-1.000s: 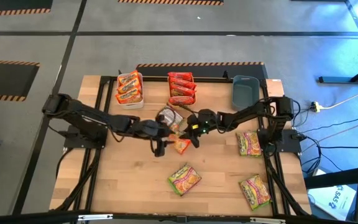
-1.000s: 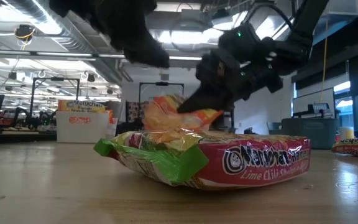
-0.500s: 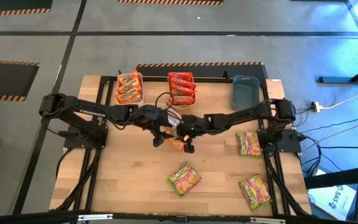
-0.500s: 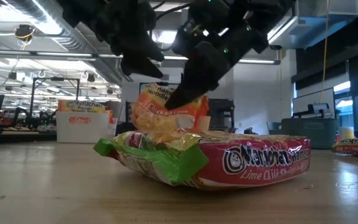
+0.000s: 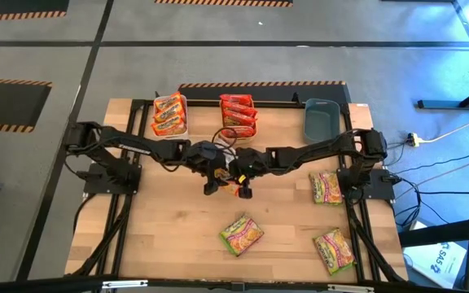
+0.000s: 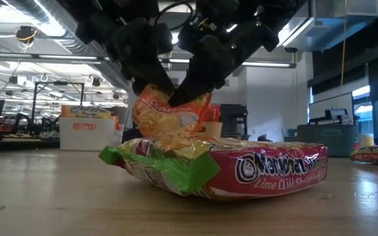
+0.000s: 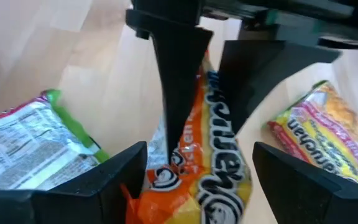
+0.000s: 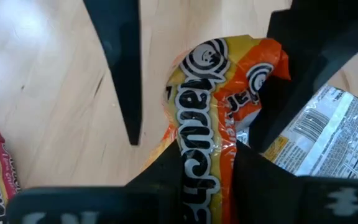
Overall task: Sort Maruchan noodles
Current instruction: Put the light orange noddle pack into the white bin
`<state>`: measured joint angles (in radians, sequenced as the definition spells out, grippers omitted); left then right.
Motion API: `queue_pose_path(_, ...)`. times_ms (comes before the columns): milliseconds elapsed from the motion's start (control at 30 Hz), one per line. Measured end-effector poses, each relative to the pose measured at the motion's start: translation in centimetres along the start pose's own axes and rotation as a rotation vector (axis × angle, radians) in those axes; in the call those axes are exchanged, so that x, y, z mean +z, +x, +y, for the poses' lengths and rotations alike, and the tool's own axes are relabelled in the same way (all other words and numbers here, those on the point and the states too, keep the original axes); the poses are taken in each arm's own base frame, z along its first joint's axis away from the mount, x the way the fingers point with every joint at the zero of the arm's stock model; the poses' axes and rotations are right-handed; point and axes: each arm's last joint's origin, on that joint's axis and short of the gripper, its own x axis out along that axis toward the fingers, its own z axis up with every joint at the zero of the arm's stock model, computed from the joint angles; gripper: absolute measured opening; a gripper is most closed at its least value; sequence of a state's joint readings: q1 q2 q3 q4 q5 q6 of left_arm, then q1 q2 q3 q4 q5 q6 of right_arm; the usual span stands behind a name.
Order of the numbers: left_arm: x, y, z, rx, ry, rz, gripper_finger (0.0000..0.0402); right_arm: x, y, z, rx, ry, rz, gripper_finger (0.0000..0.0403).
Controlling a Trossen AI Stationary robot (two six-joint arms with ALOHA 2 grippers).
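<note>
While both arms meet over mid-tabletop [image 5: 137,244], I risk a dropped or torn orange noodle packet [image 8: 213,134] if my right gripper [image 5: 240,181] lets go before the left one clamps, or if both pull at once. My right jaws pinch the packet's edge, holding it clear above the tabletop. My left gripper [image 5: 211,178] stands with jaws spread wide on either side of the packet, not yet clenched. Green packets [image 5: 241,233] lie nearer the front.

Both arms are stretched to mid-table; the left gripper [image 5: 210,181] is spread wide, the right gripper [image 5: 243,185] apparently nearly closed.
</note>
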<state>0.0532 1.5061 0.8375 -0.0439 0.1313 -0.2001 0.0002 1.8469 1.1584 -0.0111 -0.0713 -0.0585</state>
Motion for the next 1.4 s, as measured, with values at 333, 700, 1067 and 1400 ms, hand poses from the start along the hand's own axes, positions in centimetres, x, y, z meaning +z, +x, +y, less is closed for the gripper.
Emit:
queue_pose_path(333, -0.1, 0.3, 0.1, -0.007, 0.021, 0.012, 0.0226, 0.0, 0.0, 0.1, 0.025, 0.005, -0.002, 0.0066)
queue_pose_path(700, -0.1, 0.3, -0.1, -0.010, 0.073, 0.013, 0.0106, 0.1, 0.0, 0.1, 0.021, 0.050, -0.007, 0.0067)
queue_pose_path(1067, -0.2, 0.3, 0.1, 0.036, 0.099, 0.016, 0.0082, 0.3, -1.0, 0.1, 0.006, 0.056, 0.025, 0.0105)
queue_pose_path(1400, 0.2, -1.9, -0.1, 0.107, 0.127, 0.008, 0.0038, 1.8, -5.7, 0.3, -0.007, 0.029, 0.079, 0.0105)
